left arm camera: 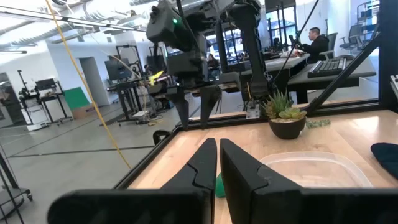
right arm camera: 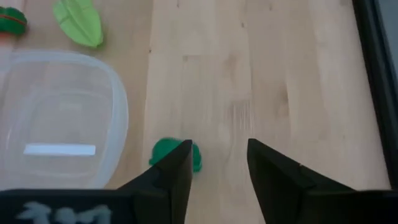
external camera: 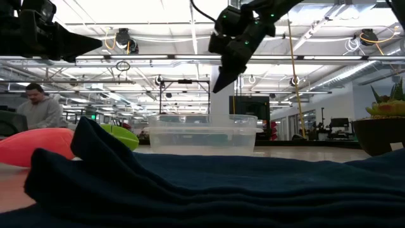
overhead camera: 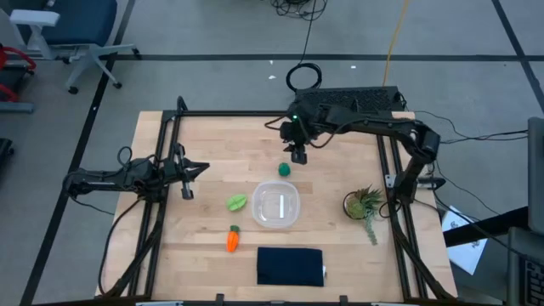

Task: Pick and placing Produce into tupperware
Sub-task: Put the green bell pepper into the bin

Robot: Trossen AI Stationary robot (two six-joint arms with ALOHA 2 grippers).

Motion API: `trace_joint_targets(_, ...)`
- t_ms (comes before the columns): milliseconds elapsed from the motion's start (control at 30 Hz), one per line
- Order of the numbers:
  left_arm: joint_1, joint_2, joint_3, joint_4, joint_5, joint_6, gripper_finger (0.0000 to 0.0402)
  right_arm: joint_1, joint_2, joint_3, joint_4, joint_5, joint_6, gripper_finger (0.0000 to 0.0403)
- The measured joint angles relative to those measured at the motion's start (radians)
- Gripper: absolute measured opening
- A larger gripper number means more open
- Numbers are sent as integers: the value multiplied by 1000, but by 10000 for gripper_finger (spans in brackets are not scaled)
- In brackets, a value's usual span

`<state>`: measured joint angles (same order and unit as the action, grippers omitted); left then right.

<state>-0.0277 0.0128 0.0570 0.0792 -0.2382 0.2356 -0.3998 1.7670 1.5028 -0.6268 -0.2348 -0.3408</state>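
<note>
Spanning most of the high view, a pale wooden table (overhead camera: 204, 238) edged by a black metal frame, and on it, near its middle, a clear rounded-square plastic tupperware (overhead camera: 276, 205), empty, taken here as the landmark. Lying just on the near side of the tupperware, a flat dark navy folded cloth (overhead camera: 290, 265). Standing well off the tupperware's right side, a spiky green potted plant in a dark bowl (overhead camera: 365, 206). Hanging above the table beyond the tupperware's far edge, the right gripper (overhead camera: 298, 155), jaws apart and holding nothing, pointed down at bare wood just beside a small dark green round toy piece (right arm camera: 175, 155), itself resting on the table just off the tupperware's far rim and not between the fingers. Waiting well to the tupperware's left, raised off the wood, the left gripper (overhead camera: 189, 175), jaws together, empty. Resting just beside the tupperware's left rim, a light yellow-green leafy toy piece (overhead camera: 237, 202). Lying near the tupperware's near-left corner, an orange toy carrot with a green top (overhead camera: 232, 239).
</note>
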Motion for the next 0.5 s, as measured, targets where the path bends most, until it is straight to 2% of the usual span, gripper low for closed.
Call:
trace_joint_targets(200,0,0,0,-1,0,0,26,2,76,165,-147,0,-95,108)
trace_joint_targets(400,0,0,0,-2,0,0,26,-14,175,353,-334,2,-76,68)
trace_joint_targets(500,0,0,0,-2,0,1,26,-8,191,394,-419,3,-174,53)
